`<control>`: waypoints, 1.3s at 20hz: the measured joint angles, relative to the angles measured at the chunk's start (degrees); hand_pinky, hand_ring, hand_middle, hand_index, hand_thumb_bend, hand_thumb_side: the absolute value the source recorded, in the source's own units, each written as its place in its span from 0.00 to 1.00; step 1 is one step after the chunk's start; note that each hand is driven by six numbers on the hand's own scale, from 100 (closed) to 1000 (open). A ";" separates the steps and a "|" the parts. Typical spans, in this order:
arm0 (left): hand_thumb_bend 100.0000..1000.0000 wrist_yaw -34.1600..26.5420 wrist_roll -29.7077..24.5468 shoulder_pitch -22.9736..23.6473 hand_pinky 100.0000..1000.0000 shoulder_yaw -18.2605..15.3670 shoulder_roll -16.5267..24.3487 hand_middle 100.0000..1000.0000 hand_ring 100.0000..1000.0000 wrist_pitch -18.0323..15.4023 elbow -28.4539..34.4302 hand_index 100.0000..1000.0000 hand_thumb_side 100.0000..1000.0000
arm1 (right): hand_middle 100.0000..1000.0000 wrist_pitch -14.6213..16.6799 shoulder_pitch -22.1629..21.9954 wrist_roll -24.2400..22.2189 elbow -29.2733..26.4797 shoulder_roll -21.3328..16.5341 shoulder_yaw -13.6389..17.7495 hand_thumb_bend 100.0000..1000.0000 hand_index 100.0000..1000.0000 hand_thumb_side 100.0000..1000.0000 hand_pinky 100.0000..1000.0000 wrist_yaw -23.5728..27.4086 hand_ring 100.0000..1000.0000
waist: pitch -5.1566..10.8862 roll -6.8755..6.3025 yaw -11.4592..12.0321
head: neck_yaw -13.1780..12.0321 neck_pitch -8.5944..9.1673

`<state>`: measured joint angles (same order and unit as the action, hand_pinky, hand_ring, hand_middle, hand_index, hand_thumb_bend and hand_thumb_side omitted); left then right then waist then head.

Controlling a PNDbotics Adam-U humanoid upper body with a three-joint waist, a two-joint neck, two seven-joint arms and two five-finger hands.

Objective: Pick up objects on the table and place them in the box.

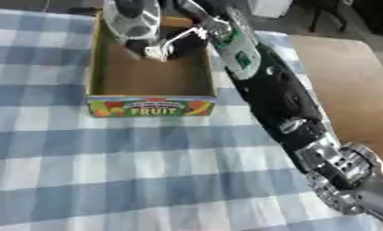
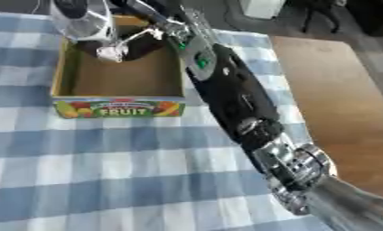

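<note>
An open cardboard box (image 1: 150, 106) with a "FRUIT" label on its front wall stands at the far middle of the checked cloth. Its brown floor (image 1: 151, 74) is bare in the near half. My right arm (image 1: 273, 94) reaches from the lower right diagonally up over the box. My right hand (image 1: 181, 41) is above the box's far end, fingers curled round the lower part of a clear, greyish cup-like object (image 2: 81, 19). That object is upright over the far left corner of the box. The left hand shows in no view.
A blue and white checked cloth (image 1: 108, 167) covers the table in front of the box. Bare wooden tabletop (image 1: 349, 90) lies to the right of the arm. Dark shapes and a white thing (image 1: 270, 6) stand beyond the far edge.
</note>
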<state>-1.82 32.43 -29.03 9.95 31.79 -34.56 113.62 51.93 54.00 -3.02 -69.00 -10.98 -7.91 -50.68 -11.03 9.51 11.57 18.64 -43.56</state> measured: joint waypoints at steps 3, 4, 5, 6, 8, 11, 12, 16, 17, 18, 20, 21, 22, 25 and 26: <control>0.00 -0.07 -0.06 -0.16 0.45 -0.02 0.00 0.60 0.55 -0.10 0.00 0.71 0.80 | 0.83 0.00 -0.14 0.63 0.61 0.81 -1.16 0.11 0.77 0.73 0.83 -4.52 0.77 | 0.01 -0.03 0.00 | -0.04 0.00; 0.00 -0.16 -0.06 -0.25 0.45 -0.03 0.00 0.60 0.55 -0.11 0.00 0.71 0.80 | 0.84 0.01 -0.33 1.01 0.73 0.84 -1.50 0.11 0.77 0.73 0.83 -5.46 0.77 | 0.02 -0.03 0.00 | -0.06 0.00; 0.00 -0.21 -0.06 -0.30 0.45 -0.04 0.00 0.60 0.55 -0.11 0.00 0.71 0.80 | 0.84 0.01 -0.53 1.42 0.75 0.84 -1.74 0.11 0.77 0.73 0.83 -6.27 0.77 | 0.02 -0.04 0.00 | -0.07 0.00; 0.00 -0.22 -0.06 -0.40 0.45 -0.06 0.00 0.60 0.55 -0.11 0.00 0.71 0.80 | 0.84 0.01 -0.55 1.86 0.80 0.84 -1.94 0.12 0.78 0.74 0.85 -6.91 0.77 | 0.04 -0.04 0.00 | -0.09 0.00; 0.00 -0.24 -0.06 -0.43 0.45 -0.16 0.00 0.60 0.55 -0.12 0.00 0.71 0.80 | 0.84 0.03 -0.55 2.79 0.90 0.84 -2.23 0.12 0.78 0.74 0.85 -7.93 0.77 | 0.11 -0.04 0.01 | -0.32 0.00; 0.00 -0.27 -0.06 -0.43 0.45 -0.18 0.01 0.60 0.55 -0.12 0.00 0.71 0.80 | 0.85 0.02 -0.55 4.08 1.25 0.84 -2.29 0.12 0.79 0.75 0.86 -9.12 0.77 | 0.19 -0.04 0.01 | -0.50 0.00; 0.00 -0.27 -0.07 -0.43 0.45 -0.19 0.01 0.60 0.55 -0.13 0.00 0.71 0.80 | 0.85 0.03 -0.56 4.43 1.46 0.85 -2.29 0.11 0.79 0.75 0.86 -9.49 0.77 | 0.19 -0.04 0.01 | -0.50 0.00; 0.00 -0.27 -0.11 -0.43 0.45 -0.29 0.01 0.60 0.55 -0.18 0.00 0.71 0.80 | 0.85 0.01 -0.57 5.68 2.36 1.16 -2.27 0.12 0.81 0.75 0.86 -11.05 0.77 | 0.19 -0.04 0.01 | -0.50 0.00; 0.00 -0.27 -0.13 -0.43 0.45 -0.30 0.01 0.60 0.55 -0.21 0.00 0.71 0.80 | 0.85 0.03 -0.57 5.98 2.64 1.26 -2.26 0.12 0.81 0.75 0.86 -11.42 0.77 | 0.19 -0.05 0.01 | -0.50 0.00; 0.00 -0.27 -0.13 -0.43 0.45 -0.30 0.01 0.60 0.55 -0.21 0.00 0.71 0.80 | 0.86 0.03 -0.57 6.25 2.91 1.27 -2.25 0.13 0.82 0.75 0.87 -11.79 0.78 | 0.19 -0.05 0.01 | -0.50 0.00; 0.00 -0.27 -0.13 -0.44 0.45 -0.30 0.01 0.60 0.55 -0.22 0.00 0.71 0.80 | 0.89 0.04 -0.57 6.84 3.50 1.27 -2.19 0.25 0.86 0.79 0.90 -12.40 0.80 | 0.19 -0.05 0.01 | -0.50 0.01; 0.00 -0.27 -0.12 -0.44 0.45 -0.31 0.01 0.60 0.55 -0.23 0.00 0.71 0.80 | 0.88 0.02 -0.56 7.15 3.90 1.28 -2.04 0.22 0.86 0.78 0.90 -12.58 0.80 | 0.19 -0.05 0.01 | -0.50 0.01; 0.00 -0.27 -0.12 -0.45 0.45 -0.31 0.01 0.60 0.55 -0.23 0.00 0.71 0.80 | 0.93 0.03 -0.55 7.44 4.57 1.30 -1.79 0.37 0.94 0.95 1.00 -12.60 0.86 | 0.19 -0.05 0.01 | -0.50 0.02; 0.00 -0.27 -0.12 -0.90 0.45 -0.31 0.01 0.60 0.56 -0.24 0.00 0.71 0.80 | 0.97 0.07 0.39 7.76 9.67 1.94 0.87 0.43 1.00 0.99 1.00 -11.43 0.90 | 0.15 -0.10 0.34 | -0.18 -0.05; 0.00 -0.29 -0.13 -1.15 0.45 -0.31 0.00 0.60 0.56 -0.25 0.00 0.71 0.80 | 0.97 0.08 1.08 7.77 11.77 2.14 2.18 0.43 0.99 0.96 1.00 -10.78 0.90 | 0.13 -0.13 0.38 | 0.19 -0.11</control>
<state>-2.10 32.30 -30.17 9.64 31.79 -34.81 113.62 52.01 55.08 4.74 -57.23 -8.85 -5.72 -61.46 -10.90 9.39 11.96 18.83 -43.67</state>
